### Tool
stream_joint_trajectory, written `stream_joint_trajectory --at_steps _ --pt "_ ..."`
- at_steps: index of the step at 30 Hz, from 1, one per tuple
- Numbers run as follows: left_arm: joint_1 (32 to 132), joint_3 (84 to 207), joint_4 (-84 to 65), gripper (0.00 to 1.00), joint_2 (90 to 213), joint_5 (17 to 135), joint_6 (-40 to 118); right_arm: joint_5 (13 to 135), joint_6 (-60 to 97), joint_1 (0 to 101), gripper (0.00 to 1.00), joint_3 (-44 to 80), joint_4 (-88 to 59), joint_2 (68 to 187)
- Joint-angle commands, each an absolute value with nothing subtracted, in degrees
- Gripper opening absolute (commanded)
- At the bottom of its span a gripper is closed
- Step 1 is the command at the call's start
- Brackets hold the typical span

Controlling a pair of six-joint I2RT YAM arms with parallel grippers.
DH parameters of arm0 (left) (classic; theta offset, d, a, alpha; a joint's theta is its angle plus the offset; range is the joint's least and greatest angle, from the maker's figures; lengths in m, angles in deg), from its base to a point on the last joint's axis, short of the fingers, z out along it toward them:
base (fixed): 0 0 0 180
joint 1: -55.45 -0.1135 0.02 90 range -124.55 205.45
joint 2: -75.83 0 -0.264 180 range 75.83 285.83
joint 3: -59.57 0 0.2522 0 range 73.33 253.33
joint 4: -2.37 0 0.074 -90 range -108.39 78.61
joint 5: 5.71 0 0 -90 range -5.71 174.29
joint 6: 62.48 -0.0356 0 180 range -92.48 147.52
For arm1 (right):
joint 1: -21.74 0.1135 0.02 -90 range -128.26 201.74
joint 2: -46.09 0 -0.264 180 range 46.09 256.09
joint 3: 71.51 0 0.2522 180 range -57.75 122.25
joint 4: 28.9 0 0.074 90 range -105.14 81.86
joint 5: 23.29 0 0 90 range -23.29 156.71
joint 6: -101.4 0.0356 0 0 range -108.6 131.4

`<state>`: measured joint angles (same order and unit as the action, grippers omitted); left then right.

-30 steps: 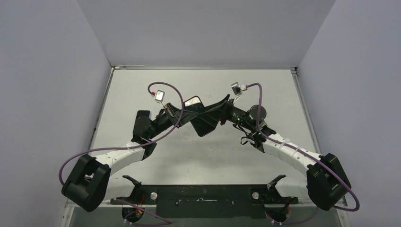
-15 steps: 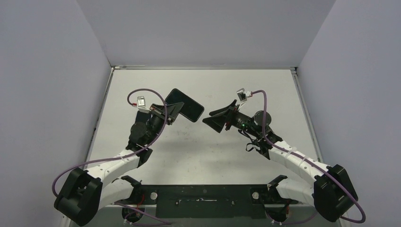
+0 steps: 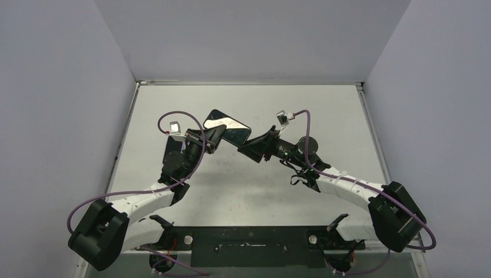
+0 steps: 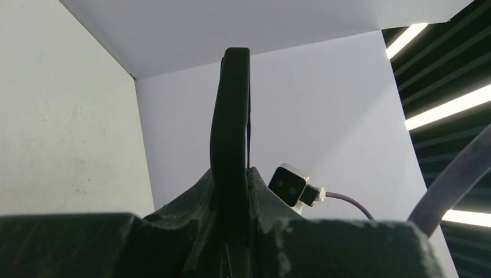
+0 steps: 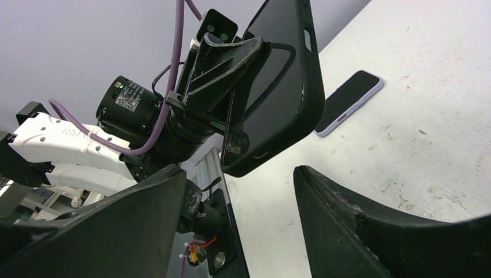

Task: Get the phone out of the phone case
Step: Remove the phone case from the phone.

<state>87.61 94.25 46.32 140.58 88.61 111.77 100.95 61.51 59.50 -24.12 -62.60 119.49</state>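
My left gripper [image 3: 215, 138] is shut on the long edge of a black phone case [image 3: 227, 127] and holds it in the air above the table's middle. The left wrist view shows the case edge-on [image 4: 230, 116], pinched between the gripper's [image 4: 231, 174] jaws. In the right wrist view the case [image 5: 272, 87] has a phone in it. A dark phone with a pale edge [image 5: 350, 101] lies flat on the table beyond it, apart from the case. That phone is partly hidden in the top view. My right gripper [image 3: 255, 146] is open and empty, its tips [image 5: 240, 174] just short of the case's lower end.
Grey walls enclose the white table [image 3: 324, 116] on three sides. A black mounting bar [image 3: 249, 237] runs along the near edge. Purple cables loop off both wrists [image 3: 173, 119]. The right wrist camera [image 4: 288, 184] shows just beyond the case.
One second ago both grippers met at the case in the middle. They then parted, the left keeping the case. Since half a second ago the right gripper has moved left, back up to the case.
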Motion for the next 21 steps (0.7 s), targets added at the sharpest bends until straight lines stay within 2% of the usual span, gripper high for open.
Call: stream_joint_trajectory --at_steps 1,7,19,21 --pt "88.0 97.1 57.0 0.00 141.3 89.7 115.2 100.9 60.9 59.8 0.64 -20.6 -69.3 120.2" --pt "88.4 97.3 57.2 0.00 141.5 89.9 115.8 102.3 60.9 59.8 0.48 -19.5 -70.8 121.6" --pt "88.5 97.5 56.3 0.00 142.4 87.9 119.6 107.8 58.1 59.7 0.00 -17.4 -73.3 124.1" --pt "88.4 98.2 54.8 0.00 142.5 86.4 120.3 109.4 54.9 59.7 0.00 -16.5 -71.0 124.0"
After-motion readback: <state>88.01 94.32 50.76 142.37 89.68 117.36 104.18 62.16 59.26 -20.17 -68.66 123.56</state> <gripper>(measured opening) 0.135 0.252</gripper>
